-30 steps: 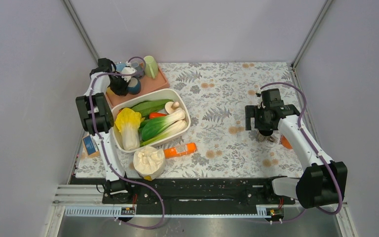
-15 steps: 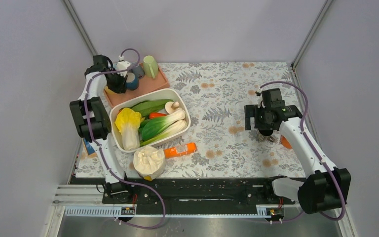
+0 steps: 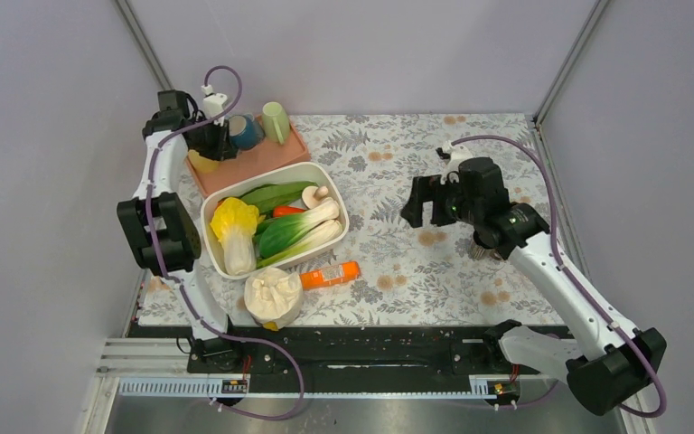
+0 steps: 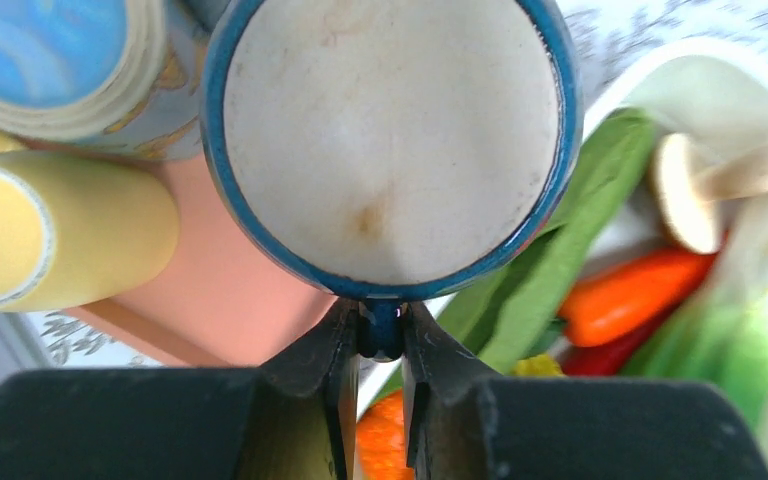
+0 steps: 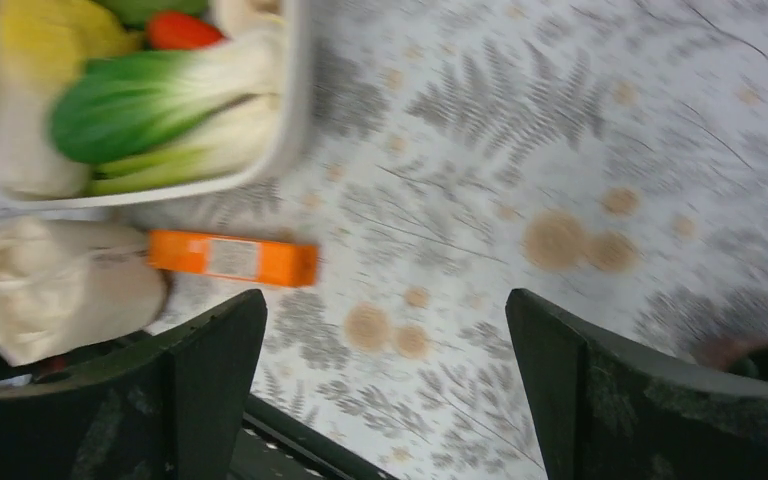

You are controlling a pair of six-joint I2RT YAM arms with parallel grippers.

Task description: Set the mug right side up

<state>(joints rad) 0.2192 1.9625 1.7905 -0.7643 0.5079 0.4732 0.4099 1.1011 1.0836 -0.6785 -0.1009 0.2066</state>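
Right claw [image 5: 385, 312] is hovering over the table [image 3: 398, 158], jaws gaping wide and gripping nothing. Farther back, left claw [image 4: 382, 338] is pinching the mug [image 4: 390, 140] by its handle, jaws nearly closed. The mug is hanging over the tray [image 3: 271, 155], far left.

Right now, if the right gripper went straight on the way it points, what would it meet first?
Probably the patterned tablecloth: only cloth shows between the fingers of the open right gripper. The orange packet lies off to one side.
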